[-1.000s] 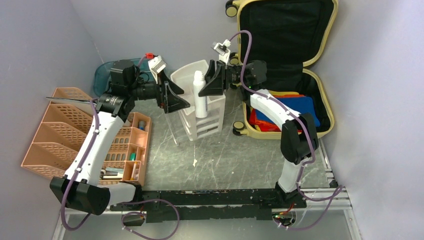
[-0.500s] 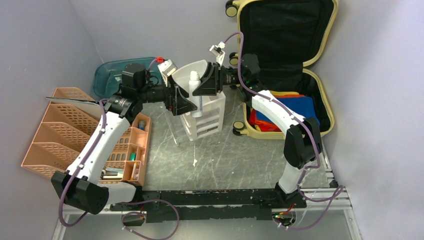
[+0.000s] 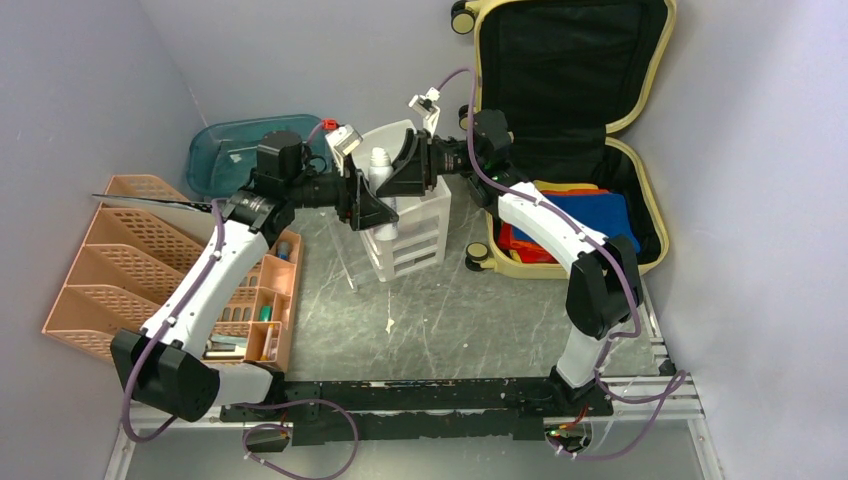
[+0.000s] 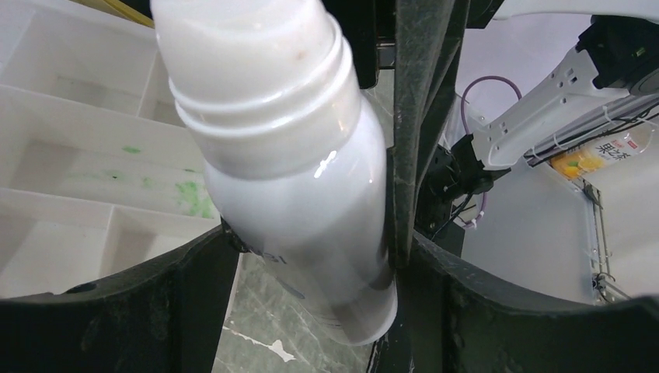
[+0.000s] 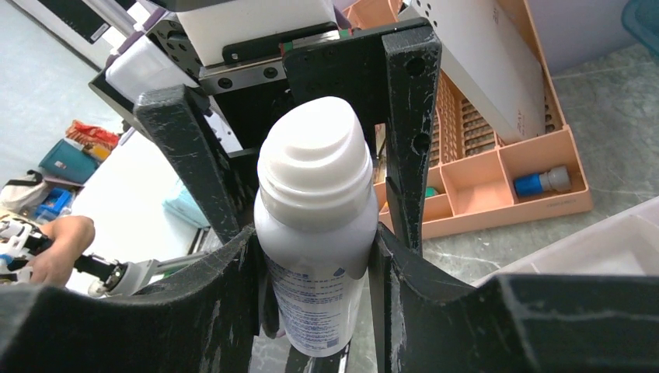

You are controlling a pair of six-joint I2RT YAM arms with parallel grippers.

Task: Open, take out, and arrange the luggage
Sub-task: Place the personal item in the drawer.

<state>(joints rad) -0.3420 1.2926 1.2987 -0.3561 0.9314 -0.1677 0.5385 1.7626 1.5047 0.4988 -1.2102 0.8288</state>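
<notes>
The luggage (image 3: 570, 60) lies open at the back right, its black-lined lid upright against the wall. Blue and red folded items (image 3: 595, 215) lie in its base. My right gripper (image 3: 405, 165) is shut on a white bottle (image 3: 378, 160) and holds it upright above the white drawer unit (image 3: 415, 235). In the right wrist view, the gripper (image 5: 311, 249) clamps the bottle (image 5: 315, 233) on its upper body. My left gripper (image 3: 375, 200) is open, with its jaws either side of the same bottle (image 4: 295, 194). Its fingers (image 5: 408, 116) also show behind the bottle in the right wrist view.
A teal tray (image 3: 225, 150) sits at the back left. A peach file rack (image 3: 130, 260) and a peach compartment tray (image 3: 255, 300) with small items stand on the left. The grey walls close in on both sides.
My right gripper has carried the bottle leftward. My left gripper has moved right to meet it, and its open jaws now stand around the bottle.
</notes>
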